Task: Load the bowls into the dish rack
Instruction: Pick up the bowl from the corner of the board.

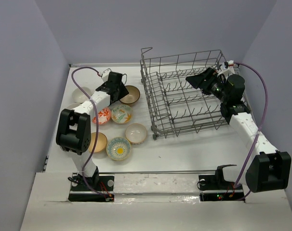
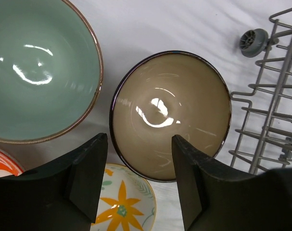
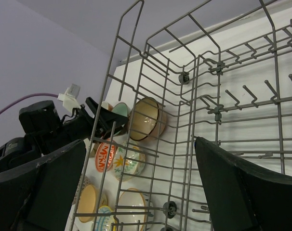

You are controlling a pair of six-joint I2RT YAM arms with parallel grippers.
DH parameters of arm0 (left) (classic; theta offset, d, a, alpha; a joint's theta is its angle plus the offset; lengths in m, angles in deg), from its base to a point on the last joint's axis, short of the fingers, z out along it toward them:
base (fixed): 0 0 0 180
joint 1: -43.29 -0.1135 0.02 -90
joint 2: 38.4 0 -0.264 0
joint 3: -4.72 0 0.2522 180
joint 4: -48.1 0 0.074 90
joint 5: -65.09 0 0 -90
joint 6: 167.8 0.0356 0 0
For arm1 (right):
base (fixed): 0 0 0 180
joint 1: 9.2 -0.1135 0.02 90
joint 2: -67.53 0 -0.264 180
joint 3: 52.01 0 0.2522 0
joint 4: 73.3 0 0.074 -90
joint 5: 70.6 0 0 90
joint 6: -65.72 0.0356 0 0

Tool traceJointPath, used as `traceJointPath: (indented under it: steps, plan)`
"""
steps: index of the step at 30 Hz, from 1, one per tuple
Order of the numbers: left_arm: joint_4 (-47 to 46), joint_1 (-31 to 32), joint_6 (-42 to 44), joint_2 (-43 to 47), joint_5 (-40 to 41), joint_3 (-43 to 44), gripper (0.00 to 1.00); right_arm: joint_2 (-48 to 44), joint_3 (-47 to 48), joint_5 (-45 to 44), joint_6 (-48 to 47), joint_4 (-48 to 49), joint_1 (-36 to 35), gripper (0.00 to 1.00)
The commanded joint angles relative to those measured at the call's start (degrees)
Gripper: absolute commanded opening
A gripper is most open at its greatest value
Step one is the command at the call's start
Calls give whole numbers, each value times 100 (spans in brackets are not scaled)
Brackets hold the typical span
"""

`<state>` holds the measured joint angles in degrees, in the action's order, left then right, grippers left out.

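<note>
Several bowls lie on the table left of the dish rack. My left gripper hangs over the near rim of the brown bowl, open. In the left wrist view that gripper has one finger over the brown bowl and the other outside its rim, not closed on it. The teal bowl sits to its left and the cream floral bowl below. My right gripper hovers open over the rack, holding nothing. Through the rack wires the right wrist view shows the brown bowl.
A red-orange bowl, cream floral bowl, white-inside bowl, blue-rimmed bowl, tan bowl and pale bowl crowd the left side. The rack's wheel and wires stand just right of the brown bowl. Walls enclose the table.
</note>
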<state>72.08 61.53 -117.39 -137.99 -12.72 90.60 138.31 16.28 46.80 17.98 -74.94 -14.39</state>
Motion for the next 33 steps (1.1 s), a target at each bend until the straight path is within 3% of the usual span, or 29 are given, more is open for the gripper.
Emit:
traceJointPath:
  steps: [1, 25, 33]
  plan:
    - [24, -13, -154, -166, 372, 364, 64, -21, 234, -6, -43, 54, 9, 100]
    - [261, -13, -180, -834, 785, 602, 60, -47, 120, 29, 1, 36, 9, 100]
    - [305, -13, -163, -1080, 821, 733, 46, -56, 129, 37, 2, 27, 9, 100]
